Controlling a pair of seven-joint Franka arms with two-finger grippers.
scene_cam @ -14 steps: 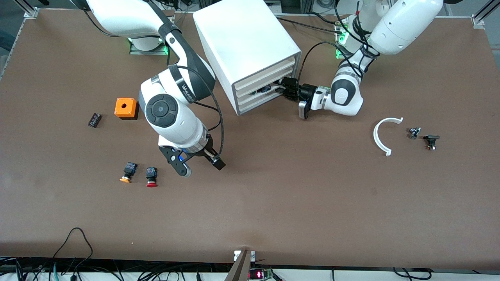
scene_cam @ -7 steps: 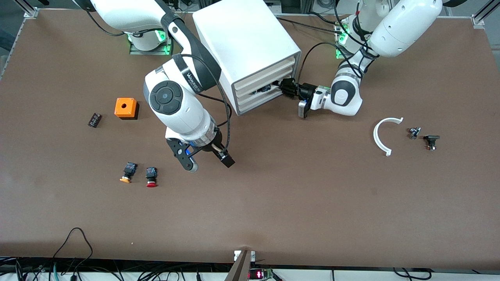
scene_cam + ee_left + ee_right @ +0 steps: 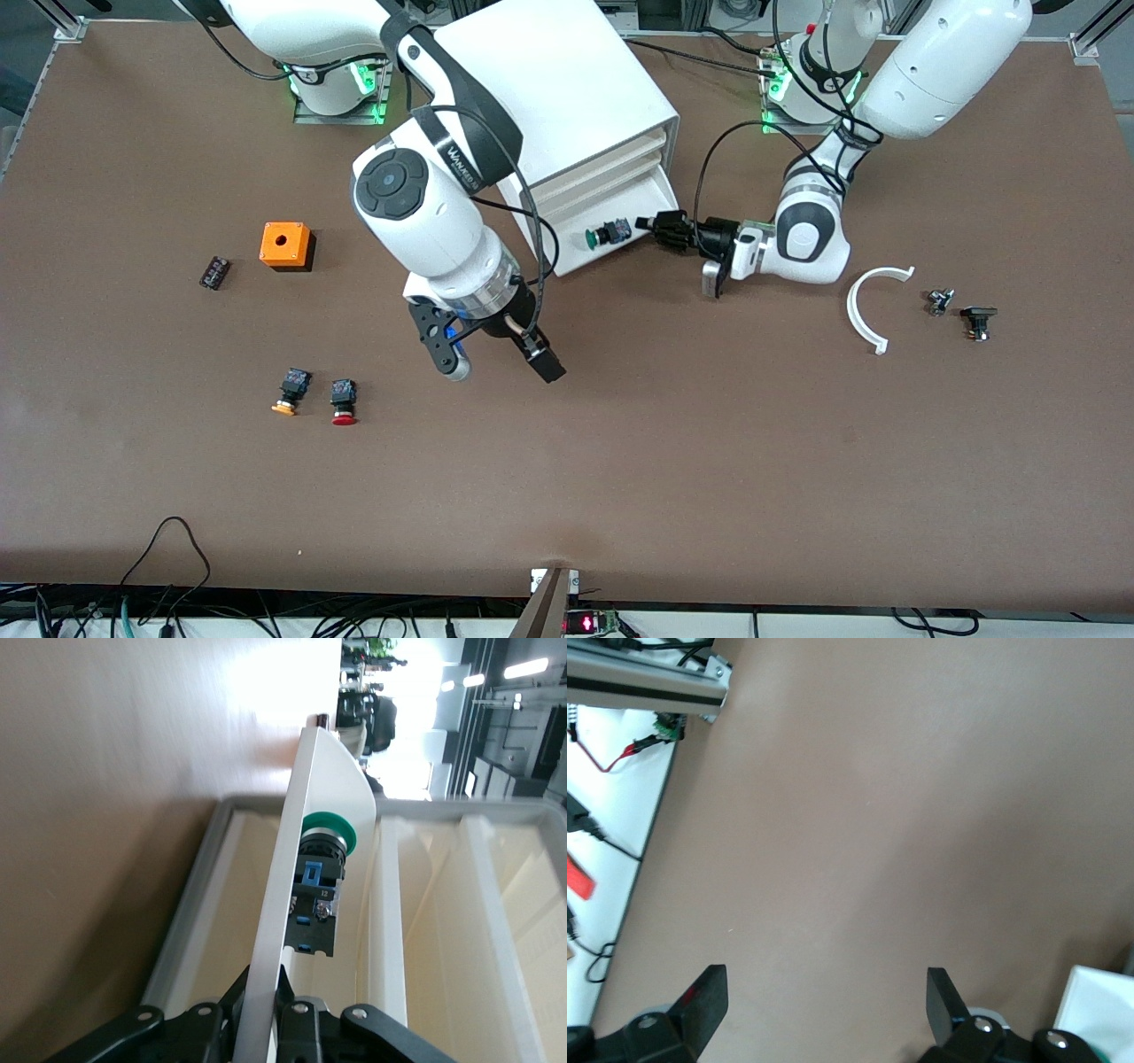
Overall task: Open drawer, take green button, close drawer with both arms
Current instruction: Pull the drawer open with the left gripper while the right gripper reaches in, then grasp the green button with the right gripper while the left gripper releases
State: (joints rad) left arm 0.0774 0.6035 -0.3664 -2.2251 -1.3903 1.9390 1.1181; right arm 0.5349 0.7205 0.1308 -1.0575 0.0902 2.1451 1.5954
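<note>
Left hand (image 3: 266,1028) clamped on drawer (image 3: 279,904) front edge, green button (image 3: 321,881) lying inside

Even overhead light on the table (image 3: 673,461); blown-out glare and soft blur in the left wrist view.

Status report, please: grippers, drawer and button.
Left gripper shut on drawer front, drawer open. Right gripper open over table, moving. Green button in drawer, unobstructed.
</note>
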